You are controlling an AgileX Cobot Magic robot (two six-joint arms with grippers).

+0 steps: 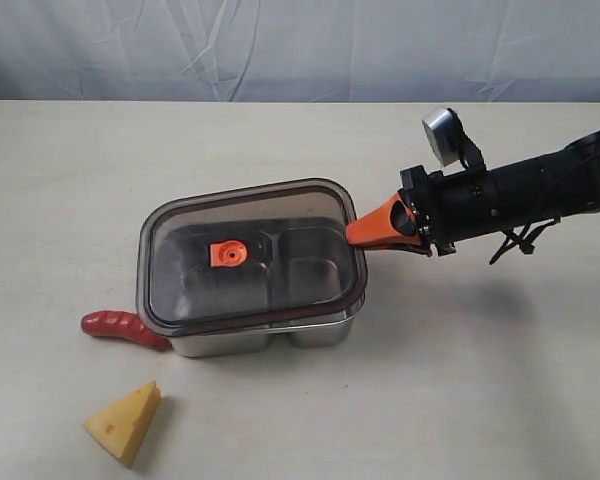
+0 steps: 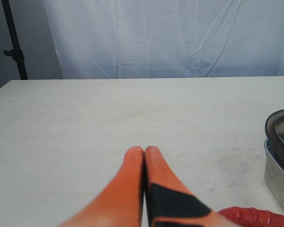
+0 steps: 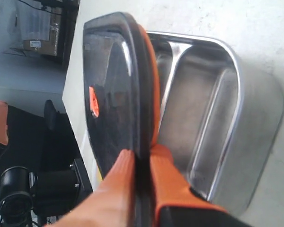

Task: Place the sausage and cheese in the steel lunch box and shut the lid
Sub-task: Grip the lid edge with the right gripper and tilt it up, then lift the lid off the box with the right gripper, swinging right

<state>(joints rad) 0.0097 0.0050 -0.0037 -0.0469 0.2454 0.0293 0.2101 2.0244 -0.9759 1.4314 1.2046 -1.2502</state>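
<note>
Noted the right gripper clamped on the right edge of the lid, orange fingers pinching it from both sides. Found the lid raised over the steel lunch box, gap plain in the right wrist view (far edge touching the rim or not: cannot tell). Saw both compartments bare through the dark lid. Located the sausage on the surface, just beside the box's lower-left corner in the exterior view, perhaps touching. Located the cheese nearer the camera, apart from box and sausage. Found the left gripper closed and empty, tips pressed together, held high over the surface. Judged the task barely begun: nothing loaded; lid to come clear, both foods to go in, lid to be pressed on.
</note>
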